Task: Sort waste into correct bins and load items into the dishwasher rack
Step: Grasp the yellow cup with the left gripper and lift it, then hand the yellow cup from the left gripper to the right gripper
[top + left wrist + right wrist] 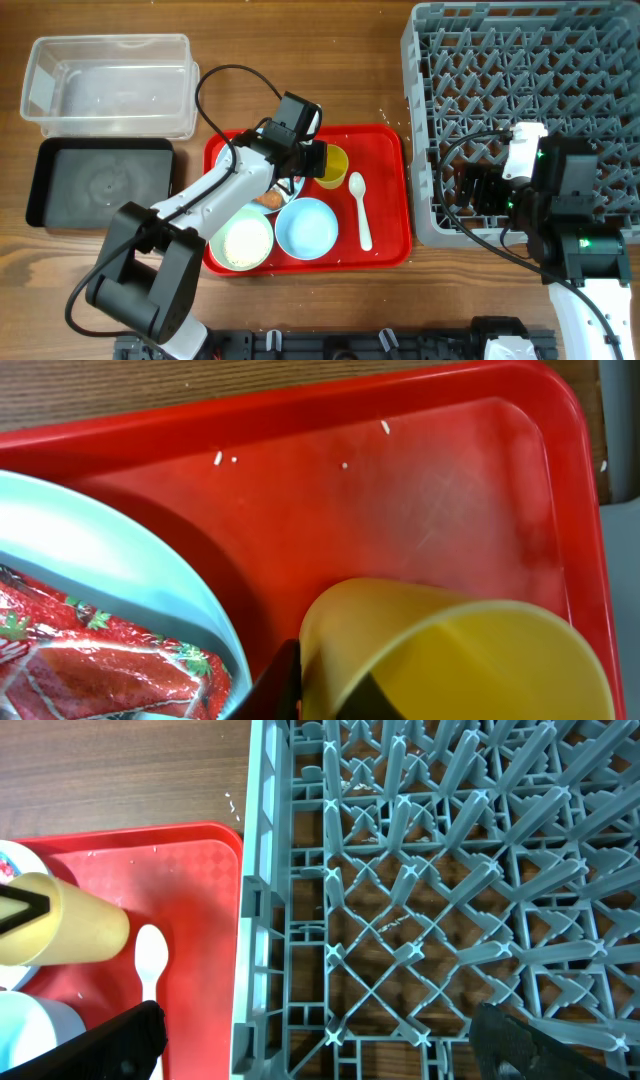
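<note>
On glossy red tray [388,246], L gripper [316,160] pinches thin rim of smooth yellow cup [460,660], tilted, just beside pale blue plate [120,570] w/ crinkled red wrapper [90,655]. R gripper [318,1020] spread wide, empty, over grey pegged rack [450,840], well apart from cup

Count: two bowls [306,227], one plate [120,575], one yellow cup [333,165], one spoon [360,205], one wrapper [90,650], one carrot [268,200]. Containers: one clear tub [110,90], one black tray [100,185], one red tray [385,200], one rack [520,70].
</note>
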Robot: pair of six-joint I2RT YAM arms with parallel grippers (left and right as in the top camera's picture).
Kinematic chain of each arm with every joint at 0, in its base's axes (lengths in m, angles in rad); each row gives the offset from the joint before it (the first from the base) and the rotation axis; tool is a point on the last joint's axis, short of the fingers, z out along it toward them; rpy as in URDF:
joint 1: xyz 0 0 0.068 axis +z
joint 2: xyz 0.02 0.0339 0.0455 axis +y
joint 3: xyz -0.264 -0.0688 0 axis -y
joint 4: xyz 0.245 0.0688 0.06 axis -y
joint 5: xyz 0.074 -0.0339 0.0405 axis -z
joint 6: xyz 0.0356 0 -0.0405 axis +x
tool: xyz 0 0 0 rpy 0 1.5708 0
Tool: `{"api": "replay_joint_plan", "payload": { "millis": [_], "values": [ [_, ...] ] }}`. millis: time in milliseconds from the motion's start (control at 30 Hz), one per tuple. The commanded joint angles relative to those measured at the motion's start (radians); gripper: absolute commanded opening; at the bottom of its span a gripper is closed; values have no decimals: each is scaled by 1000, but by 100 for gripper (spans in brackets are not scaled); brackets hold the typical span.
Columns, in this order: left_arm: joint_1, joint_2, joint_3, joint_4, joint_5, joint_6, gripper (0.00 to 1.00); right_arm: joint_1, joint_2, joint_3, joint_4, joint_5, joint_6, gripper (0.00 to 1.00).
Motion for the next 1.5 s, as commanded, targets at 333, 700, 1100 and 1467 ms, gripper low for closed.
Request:
{"api": "replay_joint_plan", "payload": {
  "millis": [333, 700, 1100, 1467],
  "values": [
    [196, -158, 16, 23, 548, -89, 4, -45, 54, 23, 117, -140, 40, 100],
    [282, -155, 16, 127, 1118, -188, 4, -55, 342, 23, 270, -1206, -385, 100],
    [119, -155, 16, 305, 1085, -338, 4, 31, 384, 23, 356, -1269, -380, 100],
    [92, -155, 16, 303, 1047, -341, 4, 46, 383, 23, 468, -1310, -229, 83]
  ]
}}
